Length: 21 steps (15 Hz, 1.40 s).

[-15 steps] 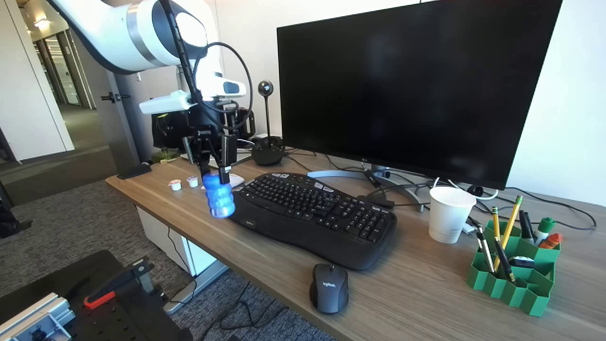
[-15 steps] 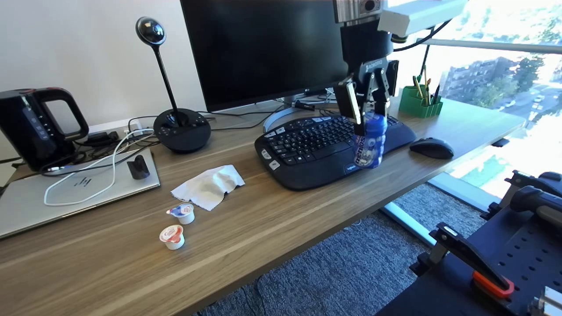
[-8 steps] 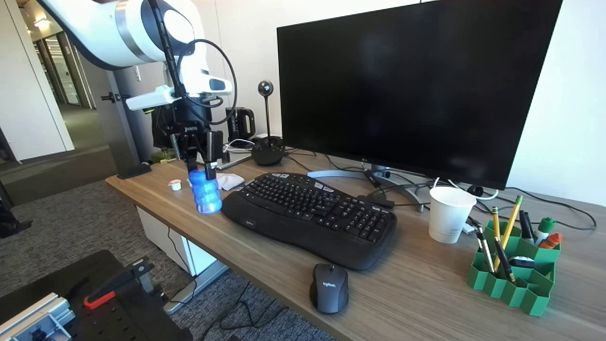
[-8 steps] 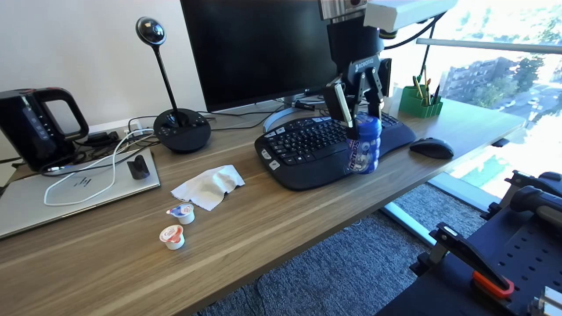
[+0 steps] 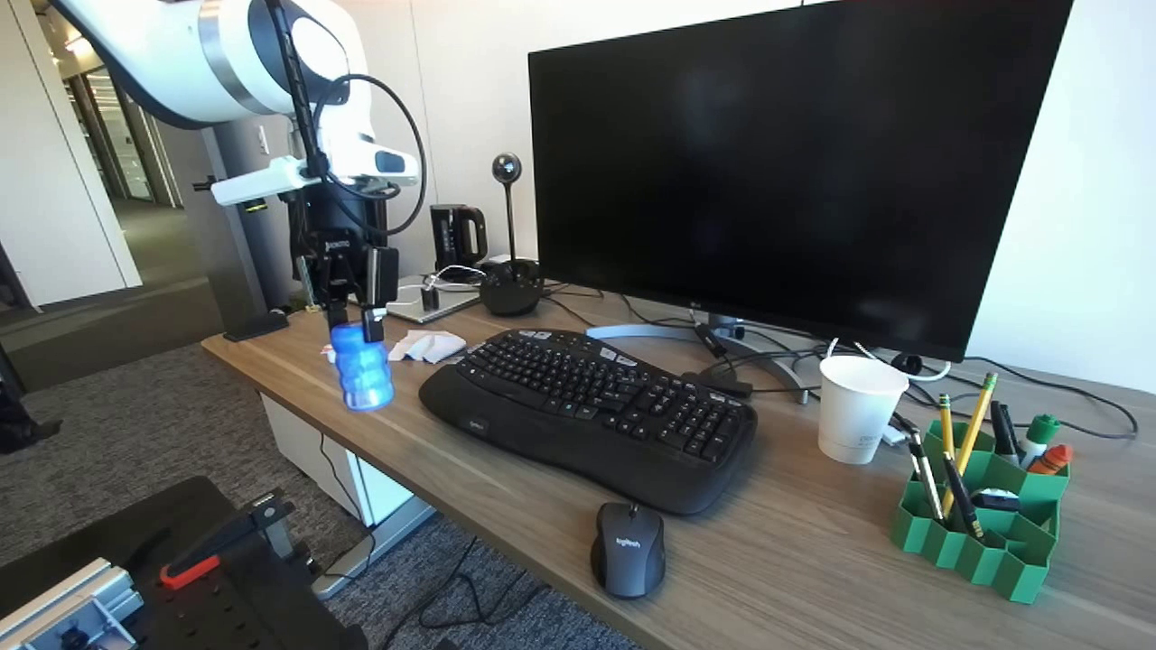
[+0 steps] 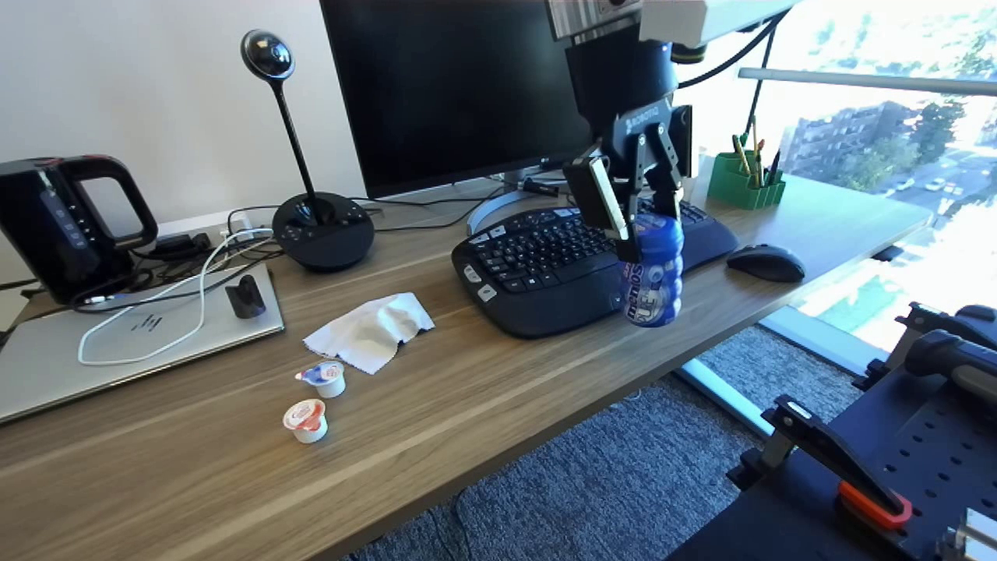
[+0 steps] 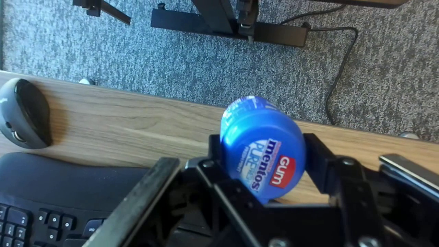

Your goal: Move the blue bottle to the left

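Observation:
The blue bottle (image 5: 363, 375) is in my gripper (image 5: 355, 330), with its blue cap up and a whitish label on its side. It also shows in an exterior view (image 6: 654, 284), in front of the keyboard's palm rest. It looks held off the desk and slightly tilted; the height is hard to tell. In the wrist view the printed bottle cap (image 7: 267, 161) sits between the two black fingers, one on each side. The gripper (image 6: 653, 232) is shut on the bottle's upper part. The lower part of the bottle is mostly hidden in the wrist view.
A black keyboard (image 5: 587, 406) and mouse (image 5: 629, 551) lie on the desk (image 6: 467, 405). A white cloth (image 6: 370, 331), two small creamer cups (image 6: 306, 421), a laptop (image 6: 179, 319), webcam stand (image 6: 323, 234) and kettle (image 6: 62, 226) stand along it. A white cup (image 5: 858, 406) stands by a green pen holder (image 5: 984, 542).
My gripper has moved with the bottle in it, leftward in the first exterior view, away from over the keyboard's edge and slightly toward the desk's front edge. The grip stays shut.

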Available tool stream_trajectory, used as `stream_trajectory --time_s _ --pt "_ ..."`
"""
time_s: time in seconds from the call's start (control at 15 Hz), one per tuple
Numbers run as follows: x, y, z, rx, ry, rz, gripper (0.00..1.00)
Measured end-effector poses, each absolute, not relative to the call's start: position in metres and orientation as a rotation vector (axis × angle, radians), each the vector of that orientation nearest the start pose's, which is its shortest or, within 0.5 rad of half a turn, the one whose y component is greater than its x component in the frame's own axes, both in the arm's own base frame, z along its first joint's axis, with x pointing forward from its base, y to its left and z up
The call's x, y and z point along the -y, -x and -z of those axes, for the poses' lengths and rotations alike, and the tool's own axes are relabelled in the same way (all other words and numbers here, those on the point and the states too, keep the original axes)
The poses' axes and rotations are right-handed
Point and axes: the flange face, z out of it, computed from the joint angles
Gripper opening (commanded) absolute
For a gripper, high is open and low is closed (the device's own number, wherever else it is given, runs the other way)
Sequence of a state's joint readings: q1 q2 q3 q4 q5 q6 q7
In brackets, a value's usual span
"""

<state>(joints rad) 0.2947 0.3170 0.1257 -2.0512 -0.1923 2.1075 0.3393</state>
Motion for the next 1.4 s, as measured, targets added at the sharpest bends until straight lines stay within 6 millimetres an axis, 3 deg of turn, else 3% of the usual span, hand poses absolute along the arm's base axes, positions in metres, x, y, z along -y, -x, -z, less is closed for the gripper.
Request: stream_trajectory --time_s 0.33,0.93,1.4 --pt "-0.210 -0.524 -0.268 0.434 3.267 -0.344 0.35" --pt "-0.149 -0.542 -0.251 0.599 3.154 -0.420 0.35" --pt "-0.129 -0.554 -0.233 0.565 3.144 -0.249 0.35"
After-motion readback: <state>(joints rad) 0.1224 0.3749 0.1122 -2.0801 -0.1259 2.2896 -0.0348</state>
